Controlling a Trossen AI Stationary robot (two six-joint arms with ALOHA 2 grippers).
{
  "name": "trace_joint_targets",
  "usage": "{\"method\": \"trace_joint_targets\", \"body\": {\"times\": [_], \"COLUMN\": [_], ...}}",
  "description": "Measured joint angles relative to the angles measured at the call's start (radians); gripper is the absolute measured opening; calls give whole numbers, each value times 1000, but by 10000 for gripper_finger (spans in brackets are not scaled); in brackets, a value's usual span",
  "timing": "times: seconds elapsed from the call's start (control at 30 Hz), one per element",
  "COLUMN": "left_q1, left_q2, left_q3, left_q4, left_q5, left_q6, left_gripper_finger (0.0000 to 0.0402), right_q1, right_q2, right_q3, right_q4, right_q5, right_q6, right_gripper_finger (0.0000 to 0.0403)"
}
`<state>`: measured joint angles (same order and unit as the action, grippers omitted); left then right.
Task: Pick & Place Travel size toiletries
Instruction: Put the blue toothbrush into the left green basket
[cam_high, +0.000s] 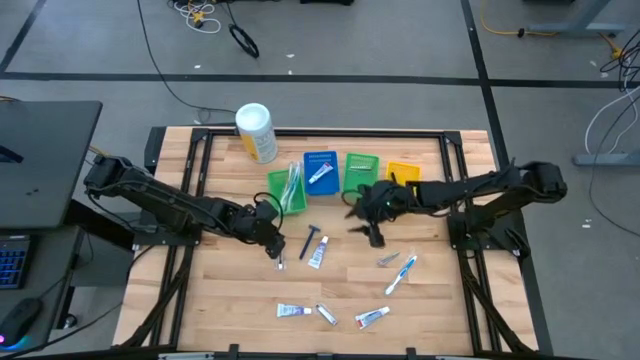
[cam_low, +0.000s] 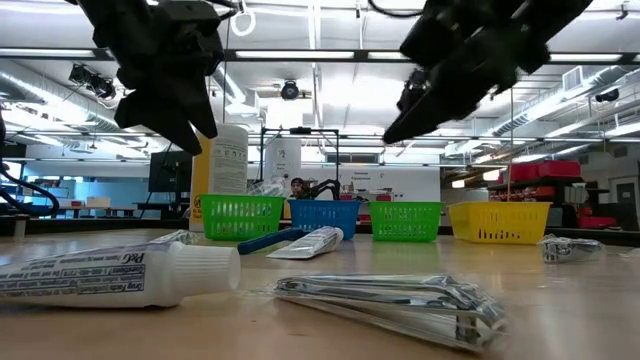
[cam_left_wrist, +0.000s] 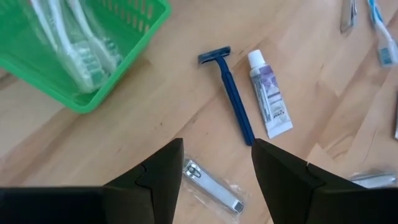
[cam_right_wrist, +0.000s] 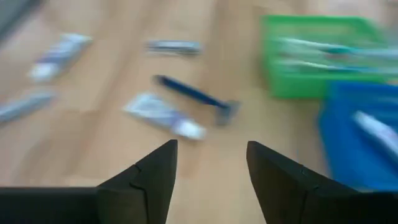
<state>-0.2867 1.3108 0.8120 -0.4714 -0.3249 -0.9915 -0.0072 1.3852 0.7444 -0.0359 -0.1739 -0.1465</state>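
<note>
Travel size toiletries lie loose on the wooden table: a blue razor (cam_left_wrist: 227, 93), a white toothpaste tube (cam_left_wrist: 268, 102) and a nail clipper in a clear packet (cam_left_wrist: 212, 186). More tubes (cam_high: 294, 311) and a toothbrush (cam_high: 402, 272) lie nearer the front edge. My left gripper (cam_left_wrist: 217, 146) hovers open above the clipper packet, a finger on either side and neither touching it. My right gripper (cam_right_wrist: 211, 146) hangs open over the table's middle (cam_high: 374, 236), with the razor (cam_right_wrist: 196, 96) and a tube (cam_right_wrist: 163, 116) ahead of it.
Four bins stand in a row at the back: a green one (cam_high: 288, 188) with toothbrushes, a blue one (cam_high: 320, 170) with a tube, another green one (cam_high: 360, 170) and a yellow one (cam_high: 404, 174). A white canister (cam_high: 256, 132) stands at the far left.
</note>
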Motion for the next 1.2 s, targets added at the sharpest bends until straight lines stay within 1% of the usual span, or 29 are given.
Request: {"method": "trace_joint_targets", "body": {"times": [0.07, 0.1, 0.23, 0.3, 0.37, 0.47, 0.57, 0.67, 0.83, 0.9, 1.0, 1.1, 1.2], "left_q1": [0, 0, 0, 0, 0, 1, 12, 30, 69, 89, 121, 148, 170], "left_q2": [0, 0, 0, 0, 0, 0, 0, 0, 0, 0, 0, 0, 0], "left_q3": [0, 0, 0, 0, 0, 0, 0, 0, 0, 0, 0, 0, 0], "left_q4": [0, 0, 0, 0, 0, 1, 7, 17, 18, 19, 22, 23, 22], "left_q5": [-1, -3, -27, -69, -107, -142, -145, -135, -133, -133, -134, -134, -133], "left_q6": [2, 2, 2, 2, 2, 15, 74, 126, 184, 205, 240, 245, 242], "left_gripper_finger": [200, 200, 200, 200, 200, 200, 200, 200, 200, 200, 200, 200, 200], "right_q1": [37, 59, 163, 223, 284, 369, 427, 462, 515, 540, 577, 597, 597], "right_q2": [-27, -40, -67, -66, -62, -59, -59, -56, -49, -37, -13, 27, 75], "right_q3": [21, 36, 60, 49, 21, -21, -53, -68, -70, -70, -70, -70, -70], "right_q4": [-115, -197, -533, -640, -702, -703, -613, -547, -533, -518, -514, -503, -473], "right_q5": [-45, -48, -1, 25, 44, 97, 145, 140, 131, 121, 123, 171, 182], "right_q6": [29, 52, 141, 193, 246, 325, 377, 416, 519, 509, 434, 393, 367], "right_gripper_finger": [198, 197, 197, 197, 197, 197, 197, 197, 197, 197, 197, 197, 197]}}
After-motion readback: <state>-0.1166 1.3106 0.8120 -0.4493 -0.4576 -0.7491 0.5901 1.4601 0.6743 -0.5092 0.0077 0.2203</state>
